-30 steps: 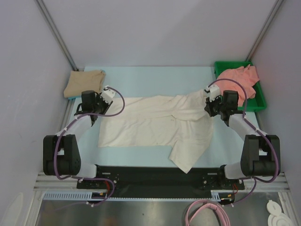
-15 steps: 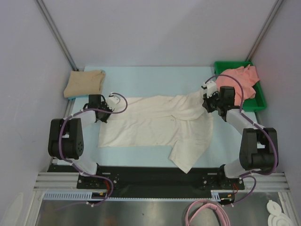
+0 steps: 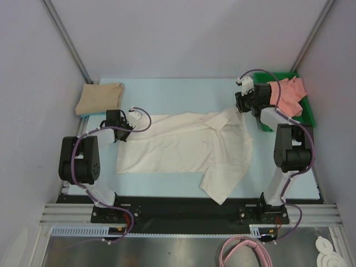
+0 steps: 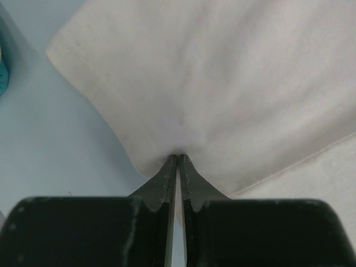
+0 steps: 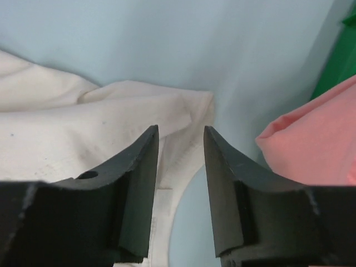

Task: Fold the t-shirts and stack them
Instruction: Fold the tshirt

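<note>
The cream-white t-shirt [image 3: 183,147] lies spread across the middle of the table, with its near right part hanging toward the front edge. My left gripper [image 3: 123,127] is shut on its left edge, and the cloth [image 4: 222,83] fans out from the closed tips [image 4: 178,158]. My right gripper [image 3: 239,108] is open and hovers over the shirt's far right corner [image 5: 83,133], with its jaws apart [image 5: 181,133] and nothing between them. The tan-beige t-shirt [image 3: 100,98] lies folded at the far left. The salmon-pink t-shirt [image 3: 289,94] lies crumpled at the far right and also shows in the right wrist view [image 5: 311,144].
A green plastic tray [image 3: 306,119] at the far right holds the pink shirt, and its wall shows in the right wrist view [image 5: 339,72]. Grey enclosure walls stand on three sides. A black rail [image 3: 183,208] with the arm bases runs along the near edge.
My right gripper has moved away from me toward the green tray, and the shirt's far right corner has shifted with it. My left arm has folded inward while its gripper stays at the left edge.
</note>
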Controlling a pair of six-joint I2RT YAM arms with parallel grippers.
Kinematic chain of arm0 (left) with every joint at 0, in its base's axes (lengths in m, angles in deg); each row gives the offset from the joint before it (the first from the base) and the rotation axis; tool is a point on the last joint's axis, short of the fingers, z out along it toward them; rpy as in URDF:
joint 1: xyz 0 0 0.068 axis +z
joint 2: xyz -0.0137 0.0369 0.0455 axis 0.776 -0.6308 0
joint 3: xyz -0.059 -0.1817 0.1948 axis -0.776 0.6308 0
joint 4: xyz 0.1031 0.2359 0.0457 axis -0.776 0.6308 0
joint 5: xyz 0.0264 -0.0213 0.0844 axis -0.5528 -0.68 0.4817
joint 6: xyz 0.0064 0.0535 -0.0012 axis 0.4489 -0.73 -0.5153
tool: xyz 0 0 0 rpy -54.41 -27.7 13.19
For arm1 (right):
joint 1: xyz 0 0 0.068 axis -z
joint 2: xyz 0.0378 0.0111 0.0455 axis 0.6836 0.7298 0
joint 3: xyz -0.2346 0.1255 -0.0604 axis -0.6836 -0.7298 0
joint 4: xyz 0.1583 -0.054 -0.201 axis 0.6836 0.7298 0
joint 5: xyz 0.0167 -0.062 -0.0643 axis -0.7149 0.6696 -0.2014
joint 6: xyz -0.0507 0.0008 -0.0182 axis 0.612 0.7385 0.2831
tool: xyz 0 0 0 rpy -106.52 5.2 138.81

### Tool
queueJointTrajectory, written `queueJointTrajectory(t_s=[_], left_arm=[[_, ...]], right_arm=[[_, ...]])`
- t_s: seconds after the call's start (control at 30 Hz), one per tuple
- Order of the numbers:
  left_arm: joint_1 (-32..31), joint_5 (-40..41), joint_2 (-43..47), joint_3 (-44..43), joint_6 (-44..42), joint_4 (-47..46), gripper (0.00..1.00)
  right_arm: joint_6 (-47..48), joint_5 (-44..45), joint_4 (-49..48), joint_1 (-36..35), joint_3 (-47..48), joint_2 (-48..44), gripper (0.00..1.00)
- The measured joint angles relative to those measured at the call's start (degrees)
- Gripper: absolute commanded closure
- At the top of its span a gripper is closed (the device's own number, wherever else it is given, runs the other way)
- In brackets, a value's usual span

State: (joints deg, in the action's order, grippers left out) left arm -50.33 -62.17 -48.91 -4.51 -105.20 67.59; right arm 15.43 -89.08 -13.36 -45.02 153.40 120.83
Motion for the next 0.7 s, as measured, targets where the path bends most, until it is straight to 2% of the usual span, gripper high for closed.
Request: queueJointTrajectory(t_s=[0.17,0.3,0.43,0.7], left_arm=[[-0.02,0.76,0.00,0.57,-0.02,-1.29,0.92],[-1.51,2.69,0.00,0.94,-0.07,-2.03,0.94],[-2.91,5.22,0.00,1.95,-0.59,-4.11,0.93],[-3.28,6.16,0.00,2.67,-0.90,-5.95,0.92]], right_arm=[[1.97,0.48,-2.05,-0.85,-10.43,-8.33,0.54],[6.71,-1.05,-0.79,-5.53,-15.82,-14.97,0.54],[10.71,-2.54,0.72,-10.40,-15.87,-13.70,0.55],[13.53,-0.09,4.72,-14.69,-13.09,-3.37,0.53]])
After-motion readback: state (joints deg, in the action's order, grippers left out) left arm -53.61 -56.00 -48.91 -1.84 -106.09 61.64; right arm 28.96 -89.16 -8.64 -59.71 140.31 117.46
